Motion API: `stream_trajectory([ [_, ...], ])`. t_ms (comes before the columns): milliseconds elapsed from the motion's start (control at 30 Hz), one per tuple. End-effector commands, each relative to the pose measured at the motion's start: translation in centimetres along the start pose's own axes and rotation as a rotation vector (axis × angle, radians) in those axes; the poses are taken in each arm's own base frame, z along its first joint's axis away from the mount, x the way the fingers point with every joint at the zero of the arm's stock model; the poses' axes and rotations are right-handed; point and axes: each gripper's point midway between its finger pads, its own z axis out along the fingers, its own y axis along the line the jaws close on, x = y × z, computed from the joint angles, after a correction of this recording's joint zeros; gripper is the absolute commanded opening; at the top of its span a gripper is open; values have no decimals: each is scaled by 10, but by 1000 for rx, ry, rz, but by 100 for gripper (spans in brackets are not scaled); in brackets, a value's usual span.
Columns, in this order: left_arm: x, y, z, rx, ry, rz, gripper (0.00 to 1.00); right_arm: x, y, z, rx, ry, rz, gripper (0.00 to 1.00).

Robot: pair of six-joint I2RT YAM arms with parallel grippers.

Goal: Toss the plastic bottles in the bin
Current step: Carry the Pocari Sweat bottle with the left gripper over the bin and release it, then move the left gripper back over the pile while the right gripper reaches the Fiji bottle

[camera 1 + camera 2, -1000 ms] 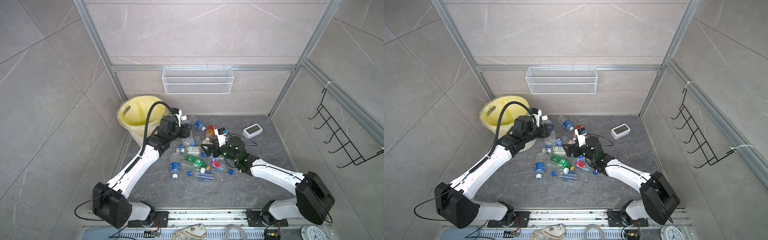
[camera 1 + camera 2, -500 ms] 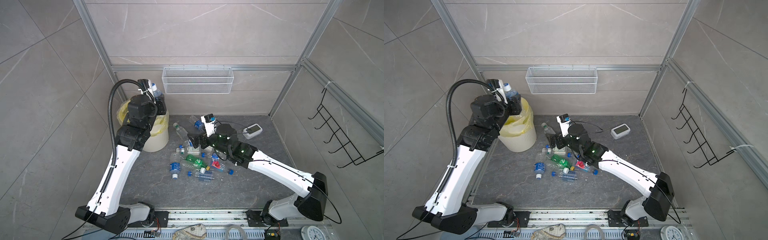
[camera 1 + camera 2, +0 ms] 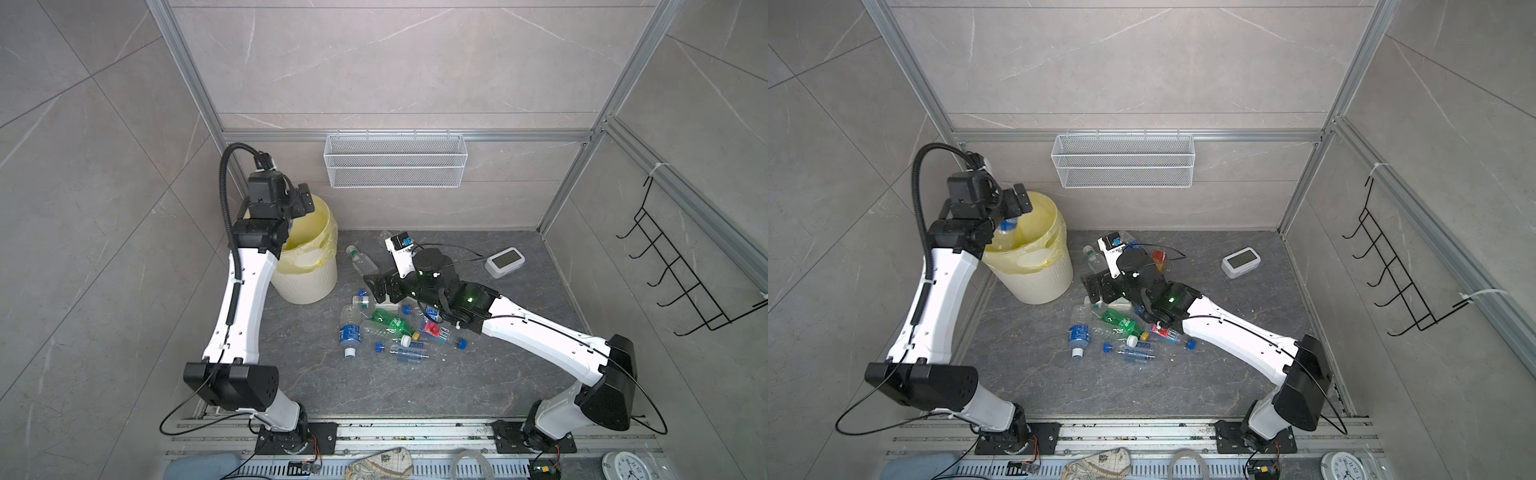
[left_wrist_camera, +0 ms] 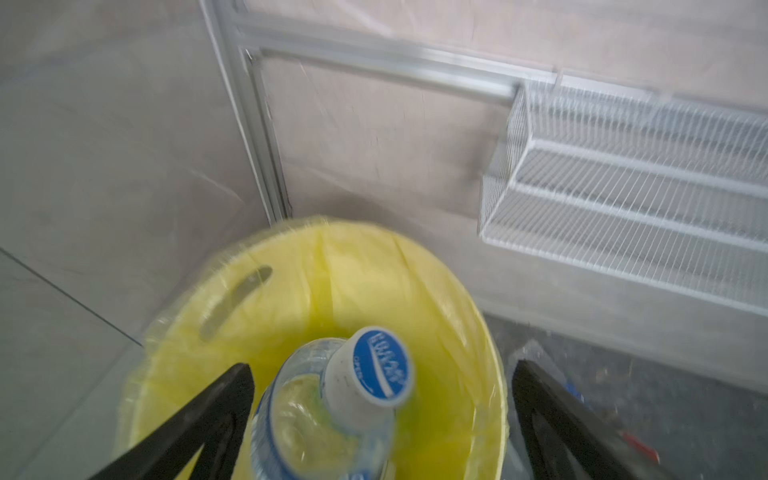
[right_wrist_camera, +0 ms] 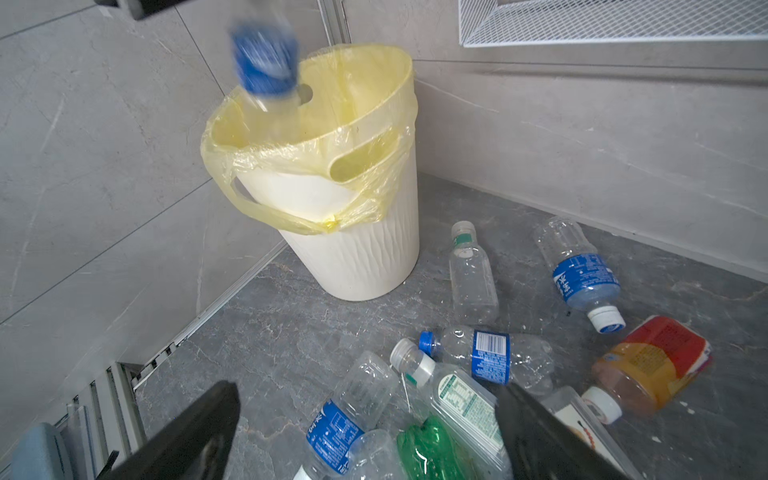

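Note:
The cream ribbed bin (image 3: 309, 284) (image 3: 1038, 286) (image 5: 361, 257) with its yellow bag (image 4: 332, 291) stands in the back left corner. My left gripper (image 3: 296, 206) (image 3: 1014, 212) (image 4: 382, 368) hangs open over its mouth. A clear blue-capped bottle (image 3: 1007, 232) (image 4: 332, 415) (image 5: 266, 66) drops between the spread fingers, touching neither. Several plastic bottles lie in a heap mid-floor: a green one (image 3: 388, 322) (image 5: 428, 453), blue-labelled ones (image 3: 349, 334) (image 5: 582, 278) and an orange-red one (image 5: 652, 365). My right gripper (image 3: 380, 286) (image 3: 1098, 286) (image 5: 370, 392) hovers open and empty above the heap.
A white digital clock (image 3: 504, 262) lies at the back right of the floor. The wire mesh basket (image 3: 395, 166) hangs on the back wall and a black hook rack (image 3: 673, 270) on the right wall. Tiled walls close in behind and left of the bin.
My left arm rose from the floor with a bottle to above the bin, then its jaws opened and the bottle fell free. My right arm shifted back and left over the heap, still open.

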Motion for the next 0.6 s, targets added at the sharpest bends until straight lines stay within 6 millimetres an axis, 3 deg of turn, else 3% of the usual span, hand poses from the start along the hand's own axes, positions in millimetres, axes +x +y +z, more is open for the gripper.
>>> stream_trajectory([
  [0,-17,-7,-32,69,-19,-39,100,0,-3,-11,19,-1,8,99],
  [200,-13,-33,-63,228,-29,-93,100,11,-14,-11,69,11,15,99],
  [367,15,-79,-87,344,4,-6,100,21,-27,-15,127,30,11,99],
  [567,59,-109,-101,406,57,59,100,36,-53,-23,205,68,29,99],
])
